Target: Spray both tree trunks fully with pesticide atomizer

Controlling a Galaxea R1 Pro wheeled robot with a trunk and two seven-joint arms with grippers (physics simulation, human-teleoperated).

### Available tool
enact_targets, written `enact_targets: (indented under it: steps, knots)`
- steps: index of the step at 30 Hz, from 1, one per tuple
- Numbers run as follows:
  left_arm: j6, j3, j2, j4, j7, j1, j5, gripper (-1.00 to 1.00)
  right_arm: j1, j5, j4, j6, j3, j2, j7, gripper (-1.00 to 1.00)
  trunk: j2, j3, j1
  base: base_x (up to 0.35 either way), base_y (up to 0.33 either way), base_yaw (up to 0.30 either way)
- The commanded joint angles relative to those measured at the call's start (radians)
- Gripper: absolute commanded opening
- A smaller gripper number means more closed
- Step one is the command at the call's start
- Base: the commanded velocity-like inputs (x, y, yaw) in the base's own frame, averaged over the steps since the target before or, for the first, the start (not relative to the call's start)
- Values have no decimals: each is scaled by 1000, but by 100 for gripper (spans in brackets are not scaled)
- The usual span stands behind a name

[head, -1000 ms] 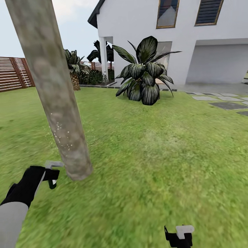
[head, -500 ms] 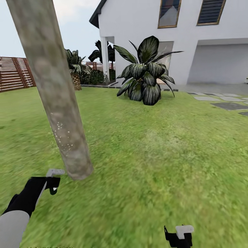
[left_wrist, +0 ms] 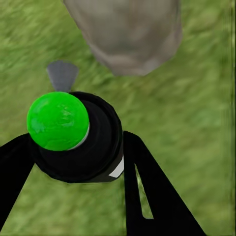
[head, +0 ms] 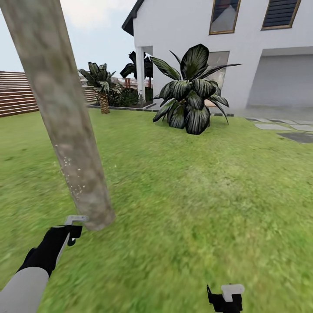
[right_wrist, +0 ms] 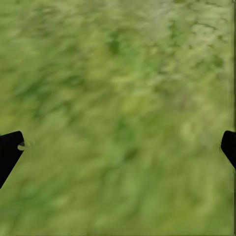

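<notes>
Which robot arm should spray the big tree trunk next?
The left. Its left gripper is shut on the atomizer, right beside the base of the tree trunk. The right gripper is open over grass, farther away.

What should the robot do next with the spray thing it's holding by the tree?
Probably lift the left claw higher and keep spraying. It holds the atomizer near the tree trunk base, and white specks show on only a low patch, so most of the trunk looks unsprayed.

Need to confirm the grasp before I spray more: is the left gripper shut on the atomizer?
Shut on it. In the left wrist view the left gripper has its black fingers flanking the atomizer, pressed against its black body under the green cap.
</notes>
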Motion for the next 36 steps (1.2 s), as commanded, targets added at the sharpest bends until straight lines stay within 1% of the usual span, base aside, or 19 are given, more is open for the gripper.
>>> enact_targets:
  steps: [1,2,3,4,6,16,25,36]
  knots:
    - [0,1,-1,0,0,0,-2,-100,0,0,0,0,0,0,0,100,0,0,0,222,-199,0]
    - [0,5,-2,-1,0,0,-2,-100,0,0,0,0,0,0,0,100,0,0,0,219,-201,0]
    - [-1,16,-2,-1,0,0,-2,-100,0,-1,0,0,0,0,0,100,0,0,0,212,-204,0]
    - [-2,36,-3,-1,0,0,-2,-100,0,-1,0,0,0,0,0,100,0,0,0,191,-217,0]
    - [-3,44,-4,-1,0,0,-2,-100,0,-1,0,0,0,0,0,100,0,0,0,174,-227,0]
    - [-3,46,-3,0,0,0,-7,-100,0,-1,0,0,0,0,0,100,0,0,0,63,-262,4]
    - [-3,46,-2,0,1,0,-7,-100,0,1,0,0,0,0,0,100,0,0,0,62,-272,242]
    - [-2,44,9,0,2,0,-9,-100,0,0,0,0,0,0,0,100,0,0,0,140,-272,30]
